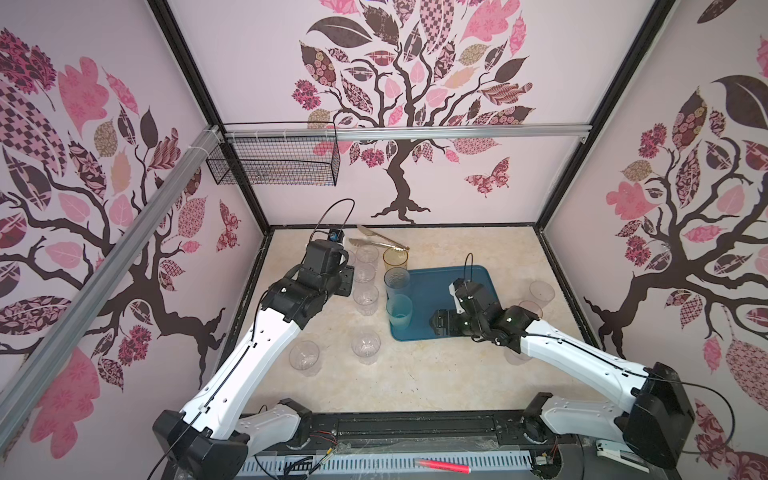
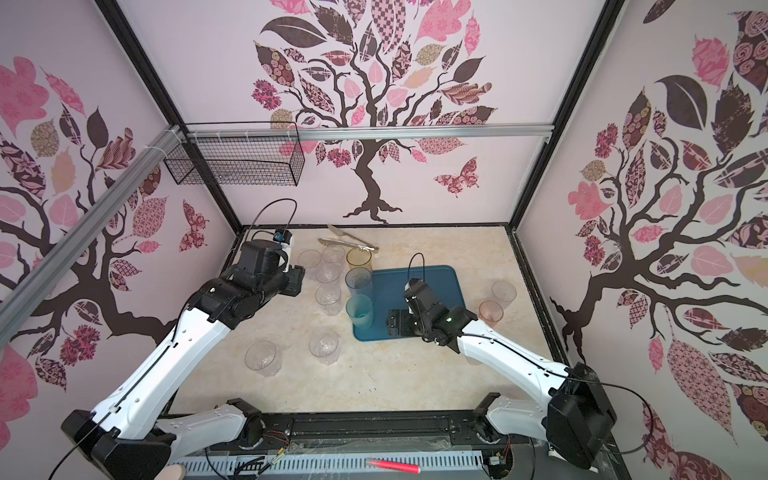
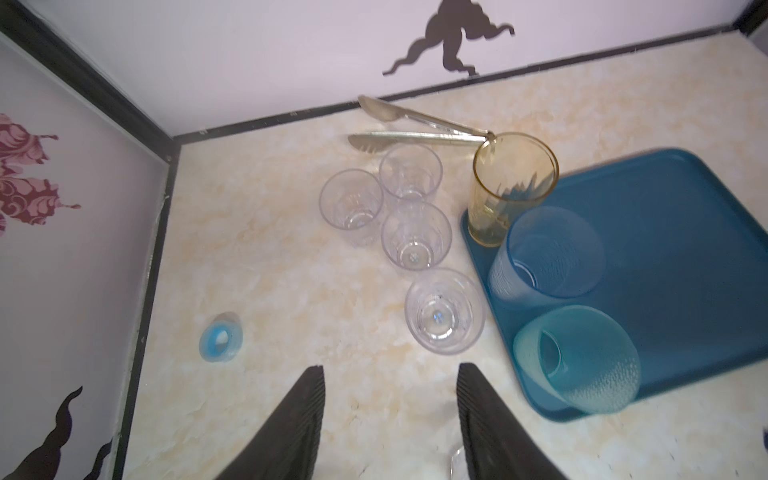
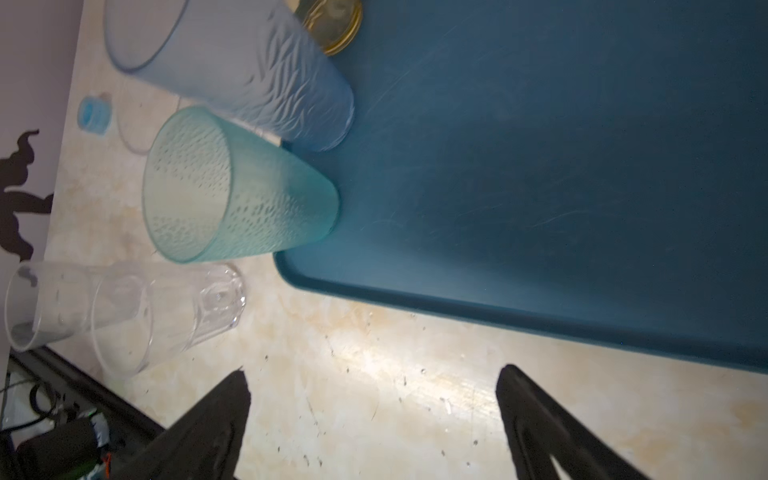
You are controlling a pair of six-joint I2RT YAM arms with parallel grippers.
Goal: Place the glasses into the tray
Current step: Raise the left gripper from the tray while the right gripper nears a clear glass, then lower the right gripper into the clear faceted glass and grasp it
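Speaker A: Tray position and open room are asked about first.

Speaker B: A dark teal rectangular tray with a low rim is seen lying flat on the marbled beige table, right of centre. Three tall tumblers are lined up along its left edge. An amber glass is set at the far corner, a blue glass in the middle and a teal glass nearest. The rest of the tray floor is left bare. A wide stretch of table in front is also open.

Speaker A: What is placed around it?

Speaker B: Four short clear glasses are clustered just left of the tray, and two more are stood apart nearer the front. Metal tongs are laid at the table's far edge. Their joined end is seen at the amber glass's rim, but contact cannot be told. To the right of the tray a pale glass and a pink glass are stood, the pink one just beside the right arm. A small blue ring-shaped item is seen near the table's left edge.

Speaker A: How are the grippers held?

Speaker B: The left gripper is held just left of the clear cluster, its fingers partly parted with nothing gripped. The right gripper is held at the tray's near edge, close to the teal glass, its fingers spread wide and nothing held between them.
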